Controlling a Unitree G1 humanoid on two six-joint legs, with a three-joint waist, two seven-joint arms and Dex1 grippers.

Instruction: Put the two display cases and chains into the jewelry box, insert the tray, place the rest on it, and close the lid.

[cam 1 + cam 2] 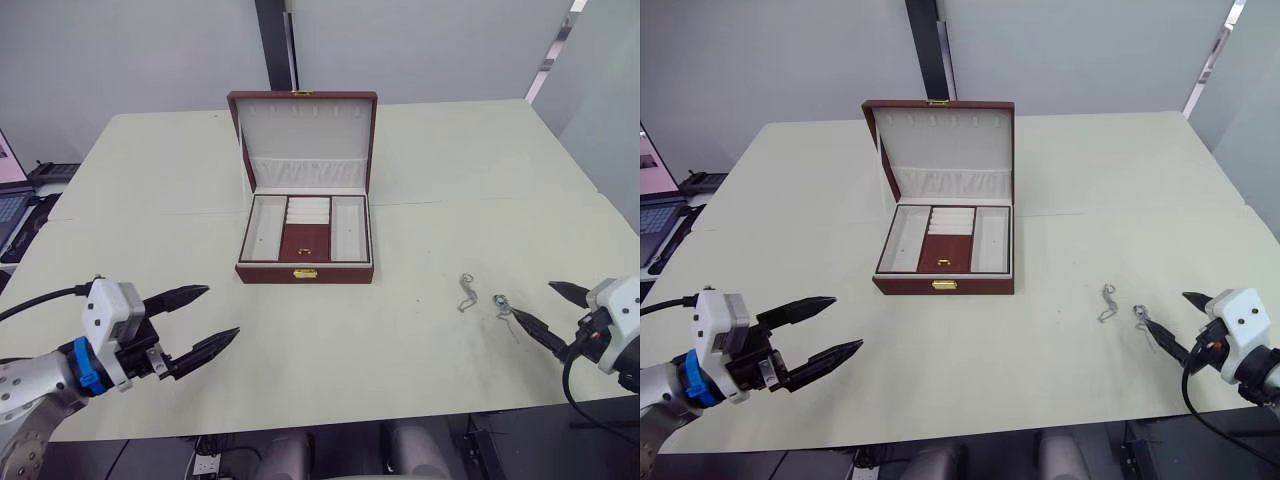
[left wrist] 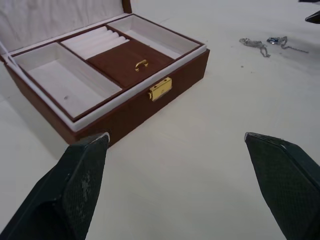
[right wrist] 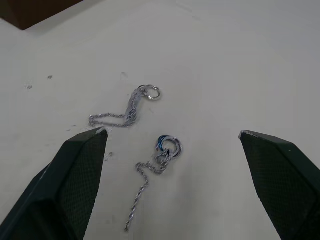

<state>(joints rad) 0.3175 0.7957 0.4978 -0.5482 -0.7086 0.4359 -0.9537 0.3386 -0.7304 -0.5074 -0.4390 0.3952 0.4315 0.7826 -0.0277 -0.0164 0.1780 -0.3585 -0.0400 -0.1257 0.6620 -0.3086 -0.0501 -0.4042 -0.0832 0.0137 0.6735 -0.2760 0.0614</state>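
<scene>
Silvery chains, the two loose pieces (image 3: pixel 145 135), lie on the surface at four o'clock from the open jewelry box (image 1: pixel 305 240), just ahead of the right gripper (image 3: pixel 170 145), fingers spread wide. Far off, the left gripper (image 1: pixel 205 320) gapes empty.
</scene>
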